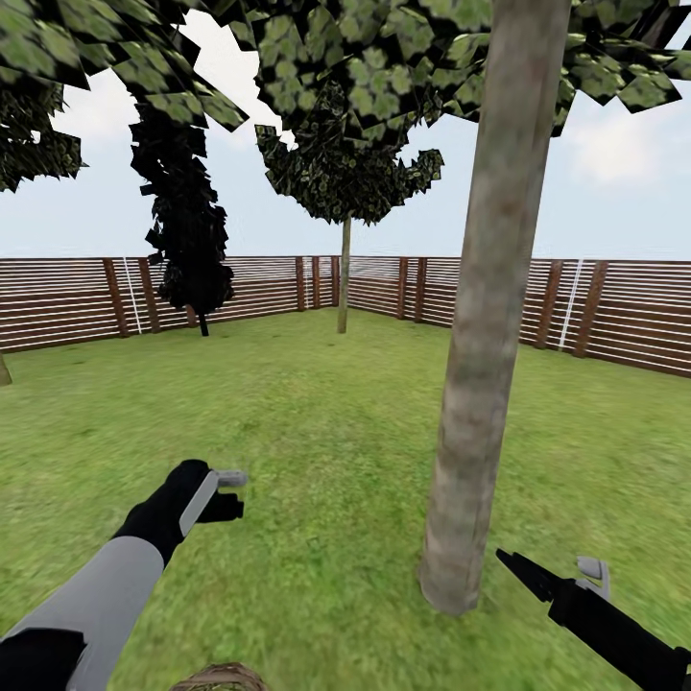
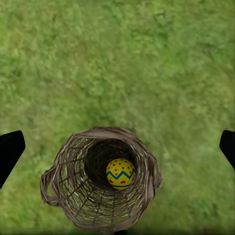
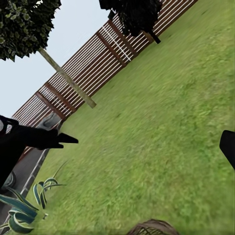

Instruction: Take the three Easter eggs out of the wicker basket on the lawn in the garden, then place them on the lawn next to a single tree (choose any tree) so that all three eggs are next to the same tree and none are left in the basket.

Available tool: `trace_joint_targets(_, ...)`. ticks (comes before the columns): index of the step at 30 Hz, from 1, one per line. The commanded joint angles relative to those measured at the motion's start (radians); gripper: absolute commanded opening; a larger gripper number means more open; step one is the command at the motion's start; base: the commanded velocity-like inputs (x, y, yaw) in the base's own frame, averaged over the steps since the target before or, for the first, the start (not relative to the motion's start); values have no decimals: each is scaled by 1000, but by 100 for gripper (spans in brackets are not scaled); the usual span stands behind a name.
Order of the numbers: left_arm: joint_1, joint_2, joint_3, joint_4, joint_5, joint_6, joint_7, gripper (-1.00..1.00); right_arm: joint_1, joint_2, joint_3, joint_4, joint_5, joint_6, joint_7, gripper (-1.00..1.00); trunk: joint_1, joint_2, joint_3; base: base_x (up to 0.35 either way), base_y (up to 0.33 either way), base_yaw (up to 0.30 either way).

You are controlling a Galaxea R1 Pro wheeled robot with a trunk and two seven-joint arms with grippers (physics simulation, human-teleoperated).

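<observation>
While the left gripper (image 1: 228,491) hangs above the lawn (image 1: 317,432) with its two dark fingers (image 2: 10,149) spread wide and nothing between them, the left wrist view looks straight down into one wicker basket (image 2: 63,188) sitting on the grass. One Easter egg (image 2: 120,173), yellow with red dots and a blue zigzag band, lies at the bottom of that basket; I can count no other eggs inside or on the grass around it. In the head view a sliver of the basket rim shows at the lower edge of the picture, below the left forearm, which reaches forward and slightly up from the lower left corner, grey sleeve ending in a black wrist.

The right gripper (image 1: 552,576) sits low at the right, just beside the base of the thick grey-brown tree (image 1: 489,336), its arm stretching in from the lower right corner. One black finger points toward the trunk and a grey part stands apart from it; how far it is open I cannot tell, and it carries nothing.

Farther off stand one slim-trunked leafy tree (image 1: 344,278) and one narrow, almost black tree (image 1: 187,240), both before the brown slat fence (image 1: 58,302) at the far edge of the lawn.
</observation>
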Motion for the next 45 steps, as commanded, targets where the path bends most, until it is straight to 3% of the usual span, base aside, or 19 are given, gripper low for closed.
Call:
trace_joint_targets(1,0,2,-6,2,11,3,2,100,0,0,0,0,-2,7,1,100,4,-8,-4,0,0,0)
trace_joint_targets(9,-2,3,-6,7,9,3,-37,100,0,0,-1,0,-6,6,0,100,35,-64,-29,0,0,0)
trace_joint_targets(27,-2,2,-7,10,8,4,-39,100,0,0,-3,1,-9,3,2,100,104,-190,-85,0,0,0)
trace_joint_targets(34,-3,4,-6,66,12,1,-37,100,0,0,-3,1,-10,0,3,100,131,-239,-107,0,0,0)
trace_joint_targets(45,-10,12,-6,80,14,-6,-37,100,0,0,-3,1,-8,-2,0,100,173,-316,-141,0,0,0)
